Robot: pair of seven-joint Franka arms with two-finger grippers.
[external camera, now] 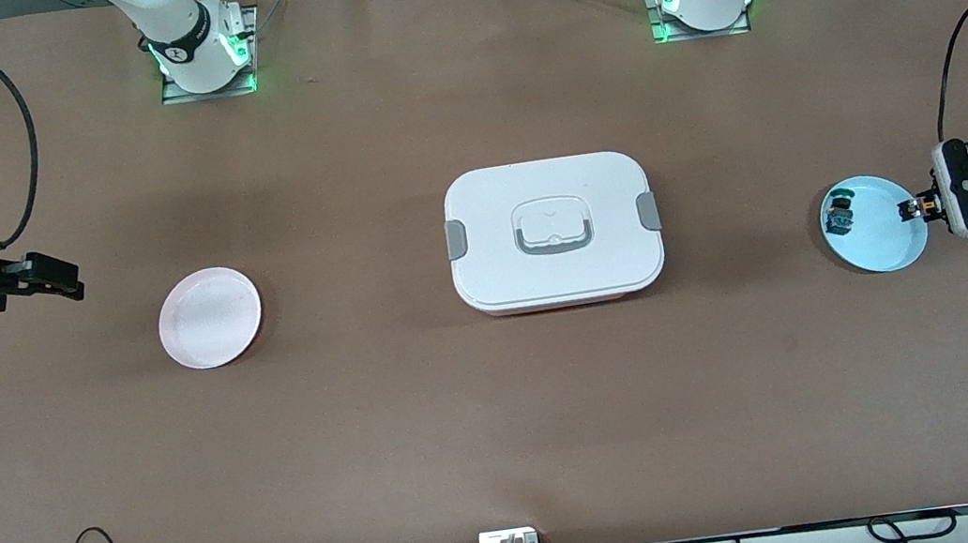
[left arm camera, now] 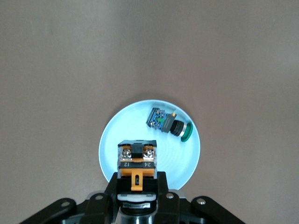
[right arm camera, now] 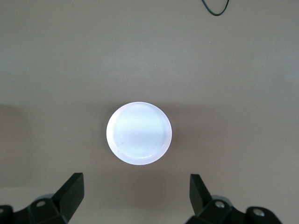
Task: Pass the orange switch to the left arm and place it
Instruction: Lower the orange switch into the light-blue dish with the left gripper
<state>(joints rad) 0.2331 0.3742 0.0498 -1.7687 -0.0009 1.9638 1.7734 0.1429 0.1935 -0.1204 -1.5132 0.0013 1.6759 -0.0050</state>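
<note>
1. Left wrist view: left gripper is clamped on the orange switch, black body with the silver screws sticking out past the fingertips, orange tab between the fingers. It hangs over the edge of the blue plate at the left arm's end of the table.
2. Green switch lies in the same plate, just ahead of the held switch, apart from it.
3. Front view: right gripper is up in the air over bare table at the right arm's end, just short of the pink plate. In the right wrist view its fingers are spread wide with nothing between them and the pink plate sits ahead of them. This arm waits.
4. The box sits mid-table, directly between the two grippers and well apart from both.
5. Risks, my judgement:
- Grip looks to be only on the switch's tail end, so it could twist or slip on the way down.
- At the placing in the blue plate a misaligned descent or early release drops it.
- Moving off too low could nudge the green switch.
</note>
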